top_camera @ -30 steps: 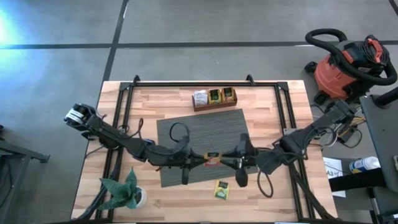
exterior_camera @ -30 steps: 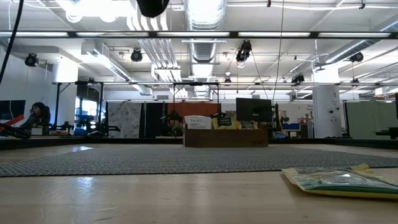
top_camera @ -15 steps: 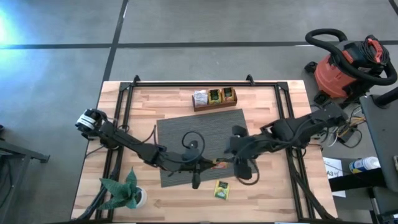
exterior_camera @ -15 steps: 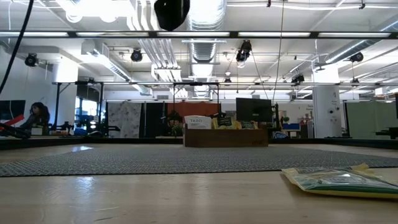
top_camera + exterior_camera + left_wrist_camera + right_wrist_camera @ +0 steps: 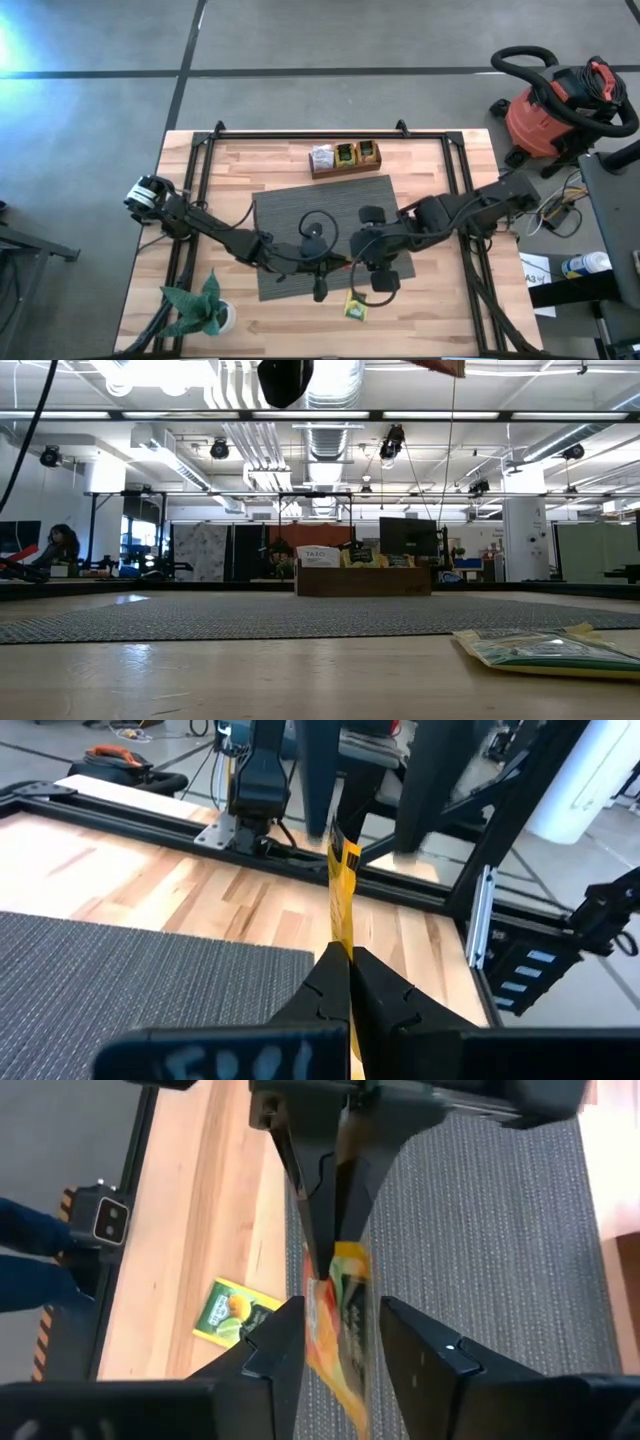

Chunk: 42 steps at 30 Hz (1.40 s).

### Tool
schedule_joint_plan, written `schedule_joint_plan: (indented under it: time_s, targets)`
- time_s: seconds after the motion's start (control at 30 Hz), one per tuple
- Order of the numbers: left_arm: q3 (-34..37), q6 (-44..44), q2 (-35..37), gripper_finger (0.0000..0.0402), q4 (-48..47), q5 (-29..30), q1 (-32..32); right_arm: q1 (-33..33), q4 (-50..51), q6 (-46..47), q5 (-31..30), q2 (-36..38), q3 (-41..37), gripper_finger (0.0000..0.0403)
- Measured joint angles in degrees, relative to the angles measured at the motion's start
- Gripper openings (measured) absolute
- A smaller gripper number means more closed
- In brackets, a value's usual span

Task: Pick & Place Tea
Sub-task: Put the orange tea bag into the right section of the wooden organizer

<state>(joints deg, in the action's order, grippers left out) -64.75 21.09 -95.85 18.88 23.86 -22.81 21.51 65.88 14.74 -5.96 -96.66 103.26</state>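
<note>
Above the grey mat (image 5: 300, 205), left claw (image 5: 347, 982) pinching orange tea packet (image 5: 338, 1320), right claw (image 5: 340, 1342) straddling it

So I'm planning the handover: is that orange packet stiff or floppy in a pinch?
Probably thin and light: the orange packet stands edge-on from the shut left end effector. Likely fairly stiff, sticking out unsupported between the right end effector's open fingers. Foil may be slippery.

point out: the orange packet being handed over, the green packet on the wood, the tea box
orange-yellow tea packet (image 5: 340, 1315): right wrist view, middle of its printed face, between the two grippers.
green tea packet (image 5: 356, 305): high view, centre of its face, lying on bare wood.
wooden tea box (image 5: 345, 157): high view, middle compartment.
</note>
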Motion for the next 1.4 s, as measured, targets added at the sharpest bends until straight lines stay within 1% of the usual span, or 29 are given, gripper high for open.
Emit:
schedule_joint_plan:
  time_s: [0.13, 0.37, 0.63, 0.73, 0.83, 0.97, 1.1, 1.23, 1.33, 1.4]
  targets:
    - [0.09, 0.01, -0.02, 0.0000, -0.69, -0.02, 0.01, -0.52, 1.01, 0.13, 0.24, 0.30, 0.18, 0.0116]
    - [-0.28, -1.46, -0.02, 0.0000, -0.48, -0.59, 0.15, -1.18, 1.37, 0.54, 0.87, -0.21, -0.31, 0.0083]
    - [-0.28, -1.81, -0.02, 0.0000, -0.51, -0.52, 0.20, -2.11, 1.42, 0.66, 1.99, -1.35, -0.39, 0.0064]
    - [-0.24, -2.44, -0.02, 0.0000, -0.71, -0.45, 0.22, -2.29, 1.45, 0.39, 2.01, -1.44, -0.39, 0.0047]
    - [-0.24, -3.34, -0.02, 0.0001, -0.70, -0.27, 0.39, -2.55, 2.38, 0.18, 2.10, -1.44, -0.39, 0.0019]
    - [-0.20, -3.32, -0.02, 0.0010, -0.60, -0.24, 0.93, -2.74, 4.41, -0.12, 1.94, -1.51, -0.39, 0.0010]
    - [-0.20, -2.06, -0.02, 0.0035, -0.59, 0.15, 1.53, -3.21, 4.75, -0.15, 1.44, -1.60, -0.39, 0.0009]
    - [-0.20, -1.90, -0.02, 0.0079, -1.11, 0.19, 1.78, -4.36, 4.83, -0.15, 0.09, -1.59, -0.40, 0.0009]
    - [-0.20, 0.51, -0.02, 0.0113, -4.52, 0.79, 2.26, -5.76, 4.84, -0.17, -1.07, -1.56, -0.42, 0.0009]
    - [-0.12, 2.17, 0.02, 0.0131, -8.31, 3.76, 2.41, -6.92, 5.47, -0.31, -2.32, -1.55, -0.42, 0.0009]
